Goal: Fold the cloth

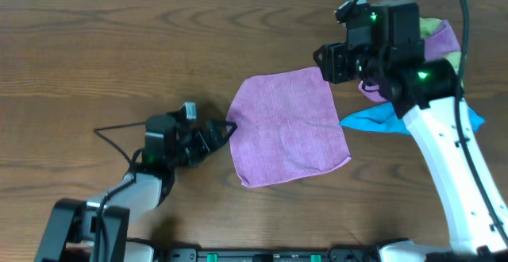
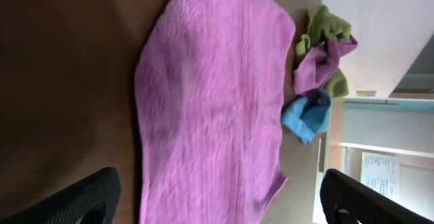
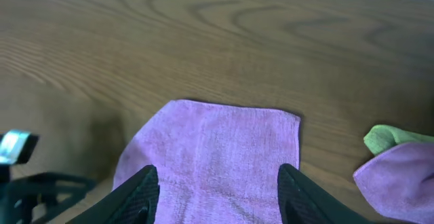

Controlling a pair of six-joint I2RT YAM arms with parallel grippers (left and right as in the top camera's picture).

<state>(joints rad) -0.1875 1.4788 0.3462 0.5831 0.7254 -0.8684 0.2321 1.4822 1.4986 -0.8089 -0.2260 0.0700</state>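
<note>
Wooden table (image 1: 119,48) carries a purple cloth (image 1: 290,127) spread flat; left gripper (image 1: 225,131) gapes at its left edge, right gripper (image 3: 218,176) hangs, fingers apart, over its far edge

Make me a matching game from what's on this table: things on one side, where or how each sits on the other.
1 large purple cloth
2 blue cloth
3 green cloth
4 left gripper

A open, at the flat cloth's edge
B bunched, nearest the flat cloth
C spread flat
D crumpled around a small purple cloth

Pairs: 1-C, 2-B, 3-D, 4-A
</note>
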